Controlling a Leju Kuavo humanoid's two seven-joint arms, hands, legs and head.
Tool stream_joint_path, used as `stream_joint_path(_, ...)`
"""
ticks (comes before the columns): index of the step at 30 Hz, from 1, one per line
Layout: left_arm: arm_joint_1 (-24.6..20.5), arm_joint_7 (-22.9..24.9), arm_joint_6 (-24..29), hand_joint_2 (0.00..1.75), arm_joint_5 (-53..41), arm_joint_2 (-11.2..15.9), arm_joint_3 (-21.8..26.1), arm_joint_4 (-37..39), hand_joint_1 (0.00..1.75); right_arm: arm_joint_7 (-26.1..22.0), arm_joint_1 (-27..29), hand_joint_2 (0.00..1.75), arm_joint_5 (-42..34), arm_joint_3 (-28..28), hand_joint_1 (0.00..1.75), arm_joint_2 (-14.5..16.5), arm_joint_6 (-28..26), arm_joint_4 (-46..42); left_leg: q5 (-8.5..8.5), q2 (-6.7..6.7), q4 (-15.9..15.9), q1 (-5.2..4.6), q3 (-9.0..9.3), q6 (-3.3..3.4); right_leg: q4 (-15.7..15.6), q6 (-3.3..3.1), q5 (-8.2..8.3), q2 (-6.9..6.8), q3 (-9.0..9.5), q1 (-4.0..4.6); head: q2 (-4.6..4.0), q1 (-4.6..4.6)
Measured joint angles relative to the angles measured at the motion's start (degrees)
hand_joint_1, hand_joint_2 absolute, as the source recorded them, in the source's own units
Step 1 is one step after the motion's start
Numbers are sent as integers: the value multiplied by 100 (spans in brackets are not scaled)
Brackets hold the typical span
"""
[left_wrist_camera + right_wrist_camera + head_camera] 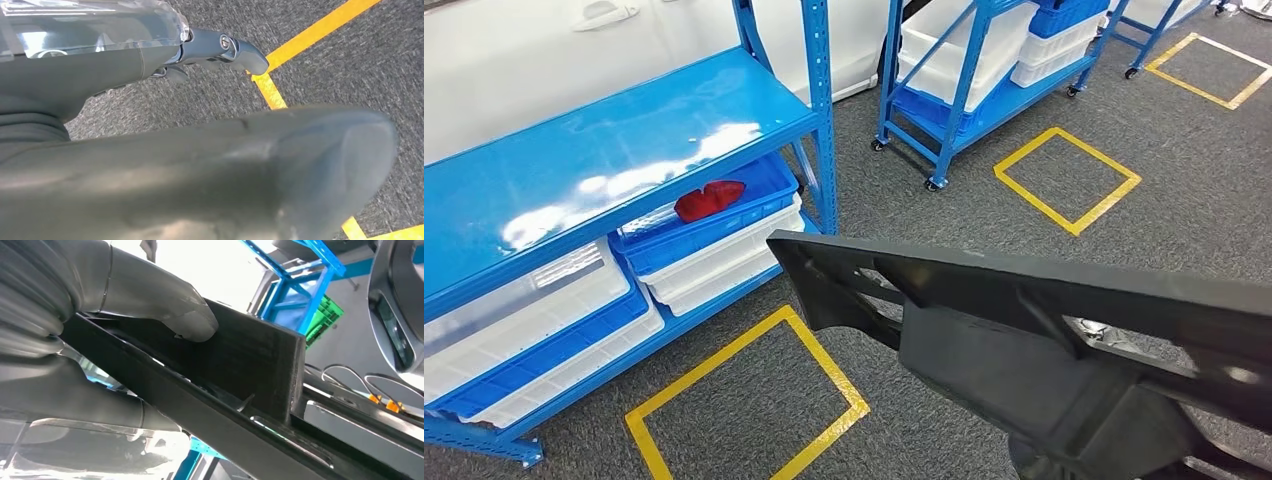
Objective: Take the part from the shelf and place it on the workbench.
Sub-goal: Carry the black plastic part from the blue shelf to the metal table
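A large black ribbed plastic part (pixel 1044 320) hangs in the air at the lower right of the head view, above the grey carpet and clear of the blue shelf (pixel 624 150). In the right wrist view my right hand (pixel 140 290) grips this part (pixel 250 355), its thumb pressed on one flat face and its fingers under the edge. My left hand (pixel 200 170) hangs over the carpet with nothing in it, one finger (pixel 225 50) stretched out straight.
A red part (pixel 709 198) lies in a blue bin (pixel 724 235) on the shelf's lower level, beside white bins. A blue wheeled cart (pixel 944 130) with white bins stands behind. Yellow tape squares (pixel 744 400) (pixel 1067 180) mark the carpet.
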Motion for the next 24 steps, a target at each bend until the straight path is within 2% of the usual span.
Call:
stream_joint_path(2, 23, 18, 21, 0, 3, -5, 1, 0, 0, 0, -19, 175, -40, -1, 175, 2, 104, 9, -194, -170, 225, 25, -81, -60, -36, -72, 42, 113, -10, -25, 0, 0)
stream_joint_path(4, 74, 59, 39, 0, 2, -11, 1, 0, 0, 0, -30, 175, -78, -2, 175, 8, 185, 18, -588, -448, 894, 44, -363, -99, -46, -115, 70, 234, -31, -32, 0, 0)
stream_joint_path(5, 104, 83, 48, 0, 1, -13, 2, 1, 0, 1, -28, 175, -94, -2, 175, 11, 211, 24, -760, -521, 1297, 47, -543, -109, -43, -126, 79, 305, -45, -28, 0, -1)
stream_joint_path(6, 129, 99, 56, 0, -1, -16, 2, 1, 0, 1, -24, 175, -109, -3, 175, 13, 228, 31, -836, -556, 1582, 48, -674, -113, -38, -131, 85, 383, -54, -24, 0, -1)
stream_joint_path(7, 150, 109, 62, 0, -3, -19, 2, 2, 0, 1, -22, 175, -122, -4, 175, 13, 239, 34, -798, -574, 1667, 48, -718, -108, -30, -132, 89, 462, -59, -21, 0, -1)
stream_joint_path(8, 161, 117, 67, 0, -3, -22, 2, 2, 0, 1, -21, 175, -135, -7, 175, 14, 254, 37, -644, -594, 1510, 48, -653, -94, -21, -131, 91, 542, -59, -19, 0, -2)
stream_joint_path(9, 165, 121, 72, 0, -3, -24, 3, 1, 0, 1, -21, 175, -147, -14, 175, 17, 288, 38, -418, -648, 1151, 48, -494, -70, -11, -127, 91, 617, -56, -18, 0, -2)
stream_joint_path(11, 169, 128, 82, 0, -3, -24, 11, 1, 0, 1, -21, 175, -169, -46, 175, 40, 404, 40, -77, -923, 361, 53, -151, -9, 10, -100, 98, 757, -69, -23, 0, -1)
stream_joint_path(12, 171, 128, 85, 0, -3, -25, 17, 1, 0, 0, -20, 175, -182, -68, 175, 57, 468, 41, -10, -1037, 128, 51, -56, 13, 17, -69, 110, 822, -91, -33, 0, -1)
stream_joint_path(13, 171, 127, 84, 0, -2, -25, 23, 1, 0, 0, -16, 175, -206, -94, 175, 76, 536, 42, -7, -1099, 28, 44, -20, 30, 17, -30, 129, 890, -116, -48, 0, -1)
stream_joint_path(15, 161, 117, 62, 0, 1, -36, 31, 0, 0, -1, 2, 175, -287, -167, 175, 110, 711, 43, 22, -996, -31, 41, 0, 70, 7, 53, 165, 981, -154, -65, 0, -1)
stream_joint_path(16, 154, 108, 49, 0, 7, -46, 40, 0, 0, -1, 10, 175, -341, -220, 175, 128, 825, 44, 50, -922, -71, 51, 18, 106, 42, 82, 137, 903, -177, -55, 0, -1)
stream_joint_path(17, 153, 99, 39, 0, 18, -59, 55, 0, 0, -1, 11, 175, -392, -277, 175, 148, 944, 46, 79, -846, -111, 62, 33, 140, 165, 104, 46, 766, -238, -42, 0, 0)
stream_joint_path(19, 167, 91, 43, 0, 44, -84, 100, 0, 0, -1, 10, 175, -479, -401, 175, 209, 1182, 64, 103, -685, -149, 60, 36, 183, 779, 141, -319, 437, -524, -36, 0, 1)
stream_joint_path(20, 179, 91, 52, 0, 53, -93, 120, 0, 0, 0, 12, 175, -510, -457, 175, 243, 1277, 80, 102, -605, -146, 53, 29, 188, 1176, 161, -507, 366, -708, -50, 0, 1)
stream_joint_path(21, 188, 92, 62, 0, 58, -101, 137, 0, 0, 0, 18, 175, -535, -510, 175, 280, 1350, 98, 99, -523, -140, 48, 22, 189, 1496, 182, -622, 332, -849, -68, 0, 1)
stream_joint_path(22, 189, 92, 72, 0, 61, -107, 147, 0, 0, 1, 23, 175, -550, -551, 175, 307, 1394, 114, 94, -446, -134, 46, 18, 185, 1625, 200, -630, 313, -896, -84, 0, 1)
stream_joint_path(23, 183, 92, 76, 0, 62, -113, 155, 0, 0, 1, 26, 175, -560, -589, 175, 328, 1419, 128, 86, -375, -124, 46, 17, 176, 1512, 213, -528, 289, -817, -100, 0, 1)
stream_joint_path(24, 174, 91, 79, 0, 62, -122, 161, 0, 0, 1, 26, 175, -564, -621, 175, 345, 1435, 138, 73, -311, -111, 47, 21, 160, 1185, 219, -353, 238, -627, -113, 0, 1)
